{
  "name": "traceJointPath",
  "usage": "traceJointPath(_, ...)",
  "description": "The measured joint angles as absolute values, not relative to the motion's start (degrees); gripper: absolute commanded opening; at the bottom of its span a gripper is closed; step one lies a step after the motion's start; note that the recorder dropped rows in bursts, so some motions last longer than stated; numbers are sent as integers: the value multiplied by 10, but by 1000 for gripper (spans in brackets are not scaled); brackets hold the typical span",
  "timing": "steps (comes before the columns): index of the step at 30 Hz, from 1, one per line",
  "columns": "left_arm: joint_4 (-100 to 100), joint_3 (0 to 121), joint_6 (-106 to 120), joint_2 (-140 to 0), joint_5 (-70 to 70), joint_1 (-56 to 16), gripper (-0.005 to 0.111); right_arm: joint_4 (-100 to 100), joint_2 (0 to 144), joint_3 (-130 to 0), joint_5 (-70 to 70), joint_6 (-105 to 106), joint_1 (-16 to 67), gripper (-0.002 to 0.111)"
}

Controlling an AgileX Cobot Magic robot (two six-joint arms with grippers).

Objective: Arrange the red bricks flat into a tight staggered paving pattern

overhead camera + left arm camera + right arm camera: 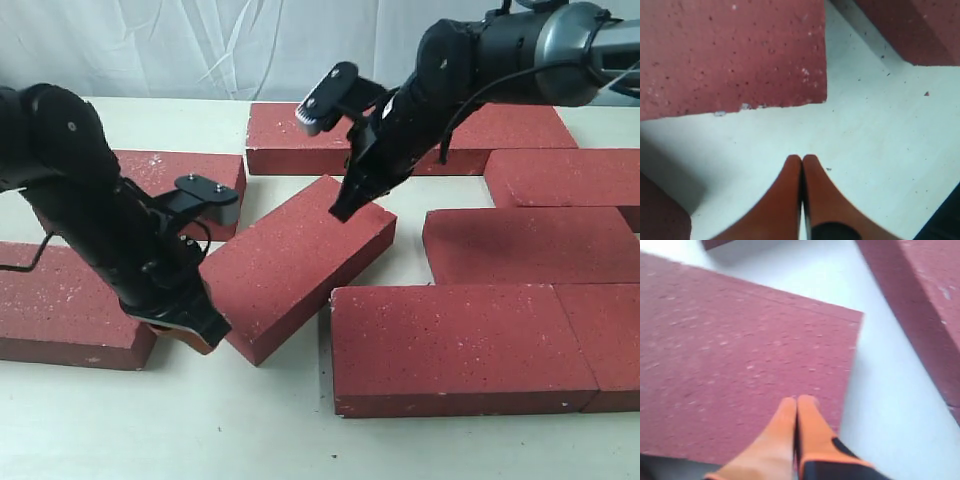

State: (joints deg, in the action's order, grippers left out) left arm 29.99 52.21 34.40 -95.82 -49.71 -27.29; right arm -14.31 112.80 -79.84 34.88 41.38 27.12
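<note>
Red bricks (460, 340): lay flat across the desk (250, 440), squared in rows toward the right edge and along the back, with two more by the left edge. Left one skewed brick (300, 265) in the middle, set with its long axis from front-left to back-right, out of line with every row. Showed the left gripper (205, 335) clenched on nothing, low at the desk and just beside that brick's front-left end; showed, in the left wrist view, its fingers (787, 190) pressed together over bare desk. Showed the right gripper (342, 208) likewise clenched and empty over the back-right end, tips on or just above the top face; could not tell contact. Stood equally near, one arm per end. Probably called for opposed pushes, swinging the long axis parallel with the desk's front edge, then closing the gap to the front-right row.
</note>
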Motion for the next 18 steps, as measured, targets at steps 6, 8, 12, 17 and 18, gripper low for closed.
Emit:
traceJointPath(6, 277, 545, 320, -1009, -502, -274, 0, -209, 1182, -875, 398, 400, 197, -1)
traceJointPath(8, 272, 553, 315, -1019, -500, -274, 0, -214, 1202, -894, 410, 399, 183, -1)
traceJointPath(12, 266, 571, 312, -1040, -499, -274, 0, -211, 1236, -915, 423, 399, 180, -1)
traceJointPath(17, 265, 596, 311, -1063, -488, -274, 0, -211, 1260, -923, 433, 399, 180, -1)
traceJointPath(18, 264, 602, 310, -1064, -487, -274, 0, -211, 1261, -924, 439, 399, 180, -1)
